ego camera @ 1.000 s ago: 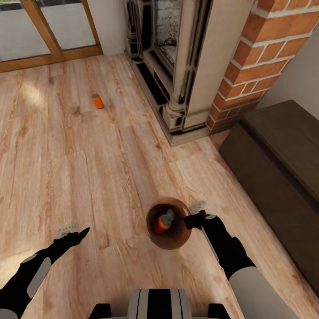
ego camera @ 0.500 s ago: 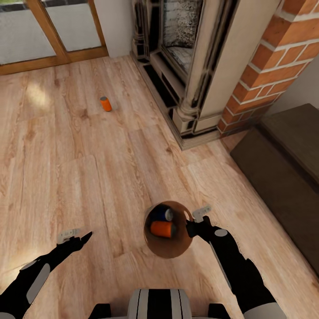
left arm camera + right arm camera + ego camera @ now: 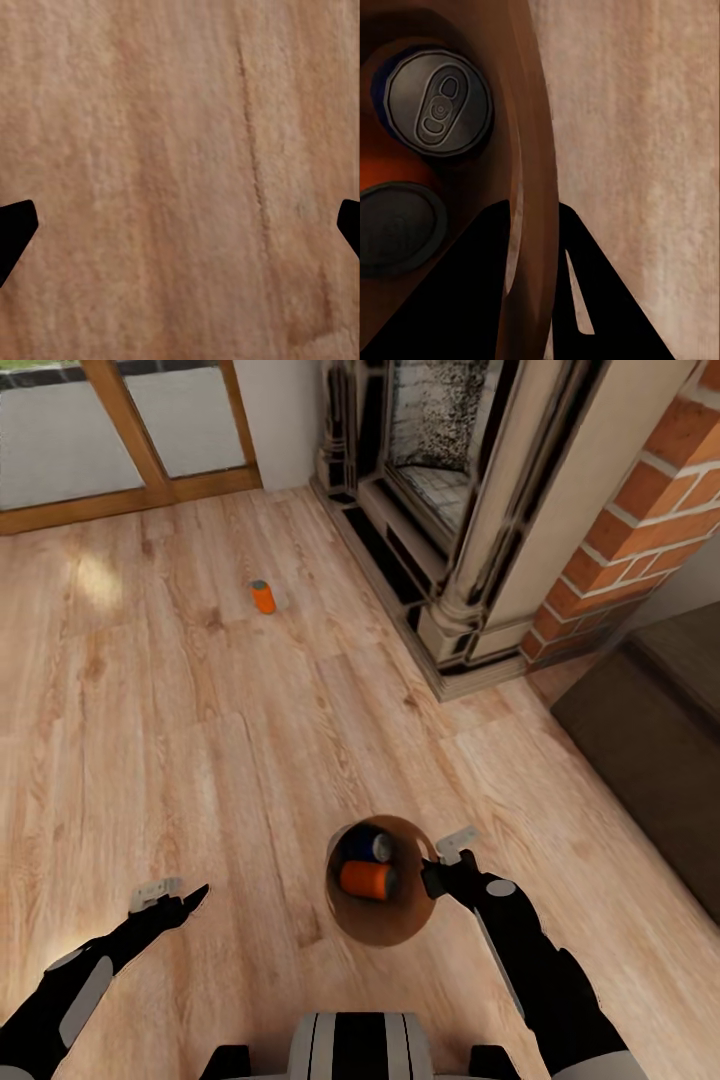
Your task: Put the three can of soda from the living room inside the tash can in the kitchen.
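The tash can (image 3: 392,926), brown inside, hangs just above the wood floor in front of my trunk. My right gripper (image 3: 431,867) is shut on its rim (image 3: 537,135), one finger inside and one outside. Inside it lie a dark blue can of soda (image 3: 367,845) with a silvery top (image 3: 439,101) and an orange can of soda (image 3: 366,879) seen end-on (image 3: 394,229). Another orange can of soda (image 3: 263,597) stands upright on the floor far ahead, left of the fireplace. My left gripper (image 3: 170,896) hovers open over bare floor (image 3: 180,150).
A dark carved fireplace (image 3: 450,510) and a red-brick chimney (image 3: 640,530) stand at the far right. A low dark cabinet (image 3: 670,710) runs along the right side. Wood-framed glass doors (image 3: 120,430) close the far left. Light wood floor (image 3: 200,740) lies between.
The whole picture has shifted, so the camera has moved. The cans have resettled in the tash can, and the blue one now shows beside the orange. Both grippers keep their hold and pose.
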You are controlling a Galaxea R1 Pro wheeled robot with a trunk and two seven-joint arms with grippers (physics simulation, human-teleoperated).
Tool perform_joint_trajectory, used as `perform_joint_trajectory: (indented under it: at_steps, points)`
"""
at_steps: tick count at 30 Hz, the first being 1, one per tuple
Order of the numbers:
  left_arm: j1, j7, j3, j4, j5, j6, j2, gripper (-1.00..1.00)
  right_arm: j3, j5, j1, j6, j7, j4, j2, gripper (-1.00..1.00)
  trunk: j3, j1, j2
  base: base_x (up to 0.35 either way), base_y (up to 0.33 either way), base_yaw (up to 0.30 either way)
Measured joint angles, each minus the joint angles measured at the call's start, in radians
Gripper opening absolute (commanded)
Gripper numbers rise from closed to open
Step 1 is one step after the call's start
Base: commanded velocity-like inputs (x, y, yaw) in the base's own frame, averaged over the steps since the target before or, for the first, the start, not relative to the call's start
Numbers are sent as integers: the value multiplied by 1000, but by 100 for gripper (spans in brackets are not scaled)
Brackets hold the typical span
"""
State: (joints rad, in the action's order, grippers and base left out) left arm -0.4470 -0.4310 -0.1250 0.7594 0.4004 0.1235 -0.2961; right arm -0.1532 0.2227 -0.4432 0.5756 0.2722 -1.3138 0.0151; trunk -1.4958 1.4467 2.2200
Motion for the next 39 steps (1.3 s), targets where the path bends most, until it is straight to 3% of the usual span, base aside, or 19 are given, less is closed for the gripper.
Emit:
perform_joint_trajectory:
  at_steps: [11, 12, 14, 17, 20, 39]
  points:
    - [1, -1, 1, 0, 0, -1, 0, 100, 3, -2, 0, -1, 4, -10, -7, -100, -1, 0, 0, 139, 315, -207]
    - [1, -1, 1, 0, 0, -1, 0, 100, 2, -14, 0, 1, 29, -13, -32, -100, -1, 0, 0, 141, 315, -247]
    - [1, -1, 1, 0, 0, -1, 0, 100, 4, 12, 0, -5, 59, -13, -60, -100, -1, 0, 0, 142, 315, -248]
    - [1, -1, 1, 0, -1, -1, 0, 100, 4, -1, 0, -6, 188, -13, -121, -100, -1, 0, 0, 148, 313, -248]
    - [0, -1, 1, -1, -1, -1, 0, 100, 5, 1, 0, -11, 231, -15, -137, -100, -1, 0, 0, 160, 309, -240]
    - [1, -15, 1, -3, -4, -25, 3, 100, 2, 10, 2, -12, 239, -13, -135, -100, -1, 0, 0, 221, 266, -24]
